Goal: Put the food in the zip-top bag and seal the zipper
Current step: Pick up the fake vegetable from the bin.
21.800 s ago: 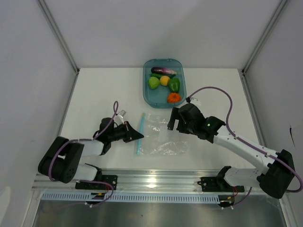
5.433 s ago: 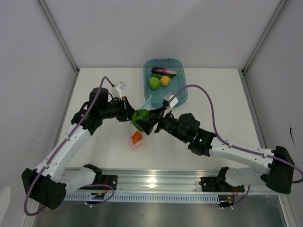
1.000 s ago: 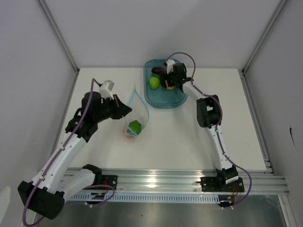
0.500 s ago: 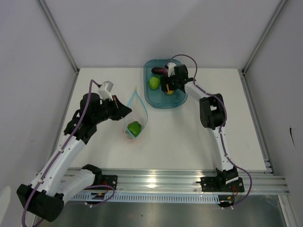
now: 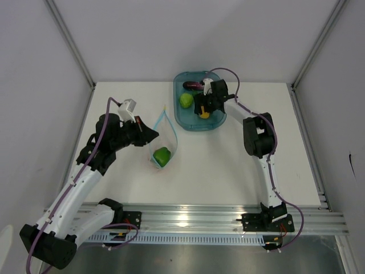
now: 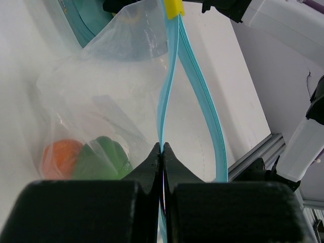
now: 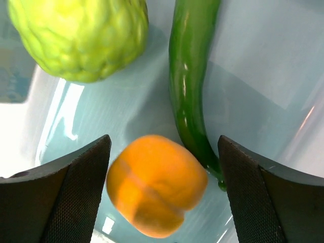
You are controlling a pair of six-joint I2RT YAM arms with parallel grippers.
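The clear zip-top bag (image 6: 101, 86) is open at the mouth. The left fingers (image 6: 147, 172) pinch one side of its light blue zipper (image 6: 169, 91), and the other side bows away. Inside, beside those fingers, lie an orange-red piece (image 6: 61, 157) and a dark green pepper (image 6: 104, 154). An orange-yellow ball (image 7: 157, 185) sits between the spread right fingers (image 7: 76, 192), with a long green chili (image 7: 190, 86) and a bumpy light green fruit (image 7: 78, 35) just beyond.

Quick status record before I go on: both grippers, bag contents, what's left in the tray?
Left gripper: shut on light blue zipper strip, holding clear plastic bag open
Right gripper: open, straddling yellow-orange toy ball
In bag: dark green toy pepper, orange-red piece
In teal plastic tray: ball, light green bumpy fruit, long green chilli, purple eggplant
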